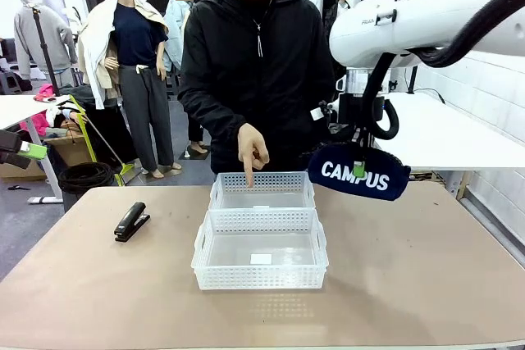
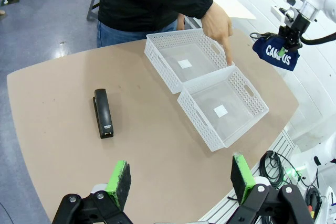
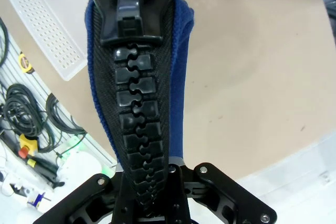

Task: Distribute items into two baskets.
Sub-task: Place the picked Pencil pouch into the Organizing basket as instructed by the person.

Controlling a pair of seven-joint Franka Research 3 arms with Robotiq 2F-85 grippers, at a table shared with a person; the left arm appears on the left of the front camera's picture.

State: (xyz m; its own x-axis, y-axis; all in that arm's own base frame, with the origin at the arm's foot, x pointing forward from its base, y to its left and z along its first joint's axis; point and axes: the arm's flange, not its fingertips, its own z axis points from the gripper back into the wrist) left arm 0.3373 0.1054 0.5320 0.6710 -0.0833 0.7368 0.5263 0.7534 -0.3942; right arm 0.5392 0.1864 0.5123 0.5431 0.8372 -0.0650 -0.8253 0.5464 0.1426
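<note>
Right gripper (image 1: pixel 358 168) pinched on the navy pouch (image 1: pixel 377 179), held in the air; left gripper (image 2: pixel 180 176) spread wide above the table (image 1: pixel 410 268).

Between the right jaws runs the pouch's zip: chunky black plastic teeth on woven tape, with soft navy cloth bulging to either side and white "CAMPUS" lettering on its flank. Just beside and below it, two white lattice-walled plastic baskets stand touching end to end, the far basket (image 1: pixel 262 179) nearer the pouch than the near basket (image 1: pixel 261 280). A person's hand (image 1: pixel 252 147) points a finger down into the far one. Ahead of the left jaws, a slim black stapler (image 2: pixel 102 113) lies flat on the tan tabletop, apart from the baskets.
</note>
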